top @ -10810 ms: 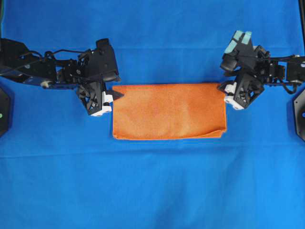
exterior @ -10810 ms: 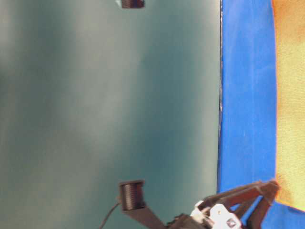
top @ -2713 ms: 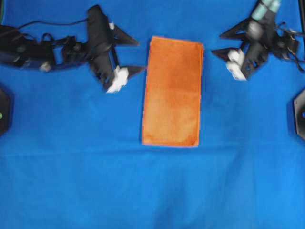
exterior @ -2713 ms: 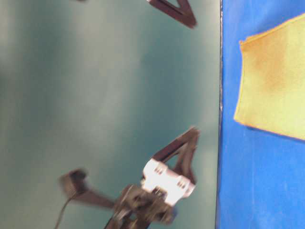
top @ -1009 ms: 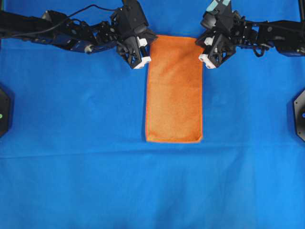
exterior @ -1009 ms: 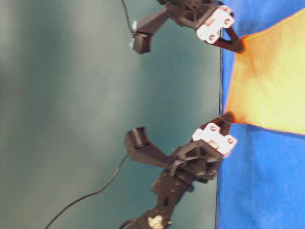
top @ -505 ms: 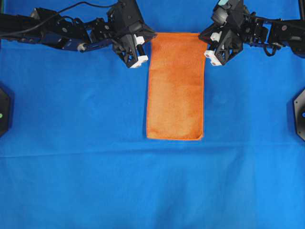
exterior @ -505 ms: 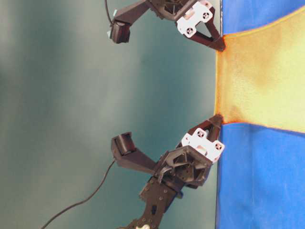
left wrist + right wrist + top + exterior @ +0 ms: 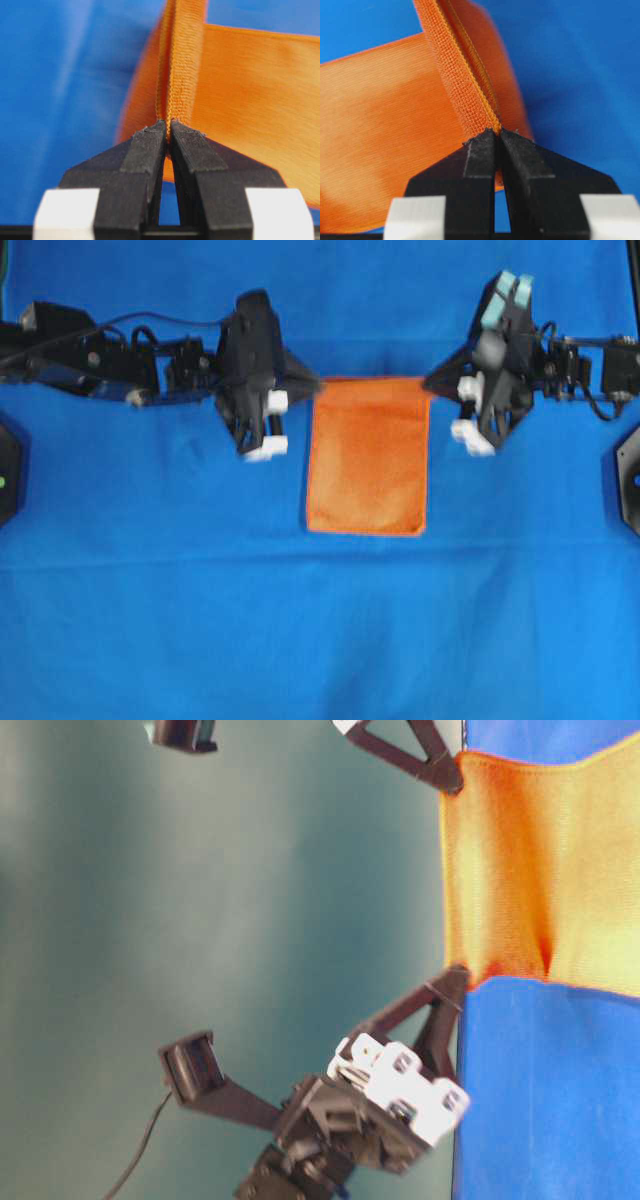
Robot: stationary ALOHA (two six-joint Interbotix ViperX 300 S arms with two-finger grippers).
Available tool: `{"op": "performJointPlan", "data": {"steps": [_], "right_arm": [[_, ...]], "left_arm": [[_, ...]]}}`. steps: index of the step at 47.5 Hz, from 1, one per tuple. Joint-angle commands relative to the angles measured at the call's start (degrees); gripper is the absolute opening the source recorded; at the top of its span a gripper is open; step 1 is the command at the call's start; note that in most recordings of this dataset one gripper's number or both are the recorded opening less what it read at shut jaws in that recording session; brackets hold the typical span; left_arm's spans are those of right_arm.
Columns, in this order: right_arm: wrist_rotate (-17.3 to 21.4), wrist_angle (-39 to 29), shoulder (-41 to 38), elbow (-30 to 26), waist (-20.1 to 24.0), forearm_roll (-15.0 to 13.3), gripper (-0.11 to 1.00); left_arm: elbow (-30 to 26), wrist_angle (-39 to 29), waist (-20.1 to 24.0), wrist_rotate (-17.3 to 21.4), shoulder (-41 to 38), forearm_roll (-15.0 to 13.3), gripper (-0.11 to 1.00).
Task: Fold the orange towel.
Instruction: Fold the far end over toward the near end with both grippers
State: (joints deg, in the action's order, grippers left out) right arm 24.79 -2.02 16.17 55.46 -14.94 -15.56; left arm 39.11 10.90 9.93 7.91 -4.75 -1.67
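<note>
The orange towel (image 9: 368, 460) is a long folded strip on the blue cloth, its near edge flat and its far end raised. My left gripper (image 9: 318, 388) is shut on the towel's far left corner. My right gripper (image 9: 428, 385) is shut on the far right corner. In the left wrist view the gripper (image 9: 167, 125) pinches the doubled hem of the towel (image 9: 250, 90). In the right wrist view the gripper (image 9: 497, 132) clamps the hem of the towel (image 9: 385, 115) the same way. In the table-level view the towel (image 9: 540, 870) is stretched between two black fingertips, with a slight sag.
A large blue cloth (image 9: 320, 640) covers the whole table under the towel. Both black arms reach in from the left and right sides at the far half. Black fixtures sit at the left edge (image 9: 8, 480) and right edge (image 9: 630, 480).
Both grippers, still shut on the far corners, have come toward the near side, carrying the towel's far end over itself. The strip looks shorter from above.
</note>
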Motion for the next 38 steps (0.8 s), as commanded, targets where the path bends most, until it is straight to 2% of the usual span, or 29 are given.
{"op": "performJointPlan", "data": {"steps": [1,8,22,31,38], "right_arm": [[-0.2,-0.9,1.1,0.0,2.9,2.0,0.04],[-0.2,-2.1,0.3,0.0,8.2,5.2,0.04],[-0.2,-1.0,-6.8,-0.3,16.3,11.6,0.04],[-0.2,2.4,-11.8,-0.5,17.5,13.2,0.04],[-0.2,3.1,-12.6,-0.9,18.9,13.8,0.04]], "left_arm": [[0.4,-0.7,-3.1,-0.1,1.8,0.0,0.02],[0.5,-3.3,-7.5,-0.4,1.5,0.1,0.02],[-0.1,-3.7,-12.5,-1.9,-2.0,0.0,0.02],[-1.6,-2.1,-12.7,-2.0,-7.9,0.0,0.02],[-2.0,-1.1,-13.7,-2.0,-9.1,0.0,0.02]]}}
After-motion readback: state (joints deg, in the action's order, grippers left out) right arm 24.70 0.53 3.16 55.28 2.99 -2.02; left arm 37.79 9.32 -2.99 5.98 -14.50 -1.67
